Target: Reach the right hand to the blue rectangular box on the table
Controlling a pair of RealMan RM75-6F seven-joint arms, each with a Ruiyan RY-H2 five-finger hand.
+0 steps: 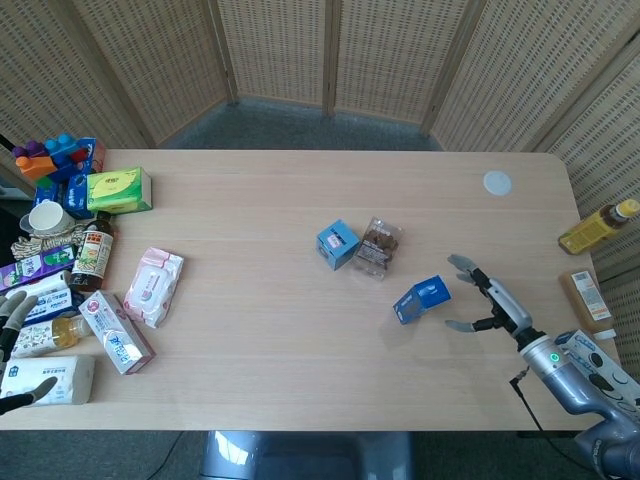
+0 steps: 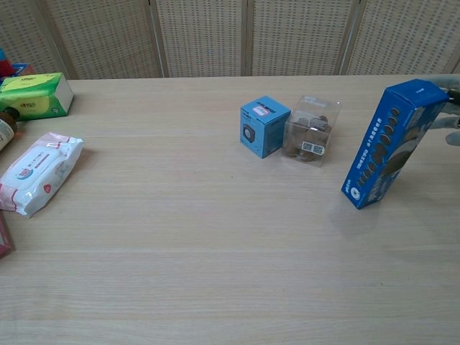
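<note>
Hovering just right of the blue rectangular box (image 1: 421, 299), your right robot hand (image 1: 484, 300) holds nothing, fingers spread apart; the box stands upright on the counter (image 1: 300, 340), near a clear snack pack (image 1: 378, 247). Your left robot hand (image 1: 14, 352) lies empty, fingers apart, at the counter's left edge.

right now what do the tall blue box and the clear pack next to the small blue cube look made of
The tall blue box looks like printed cardboard with a slightly glossy finish: crisp folded edges, cookie graphics on its face. The clear pack seems thin transparent plastic: brown contents show through, and a paper label sits on its front.
</note>
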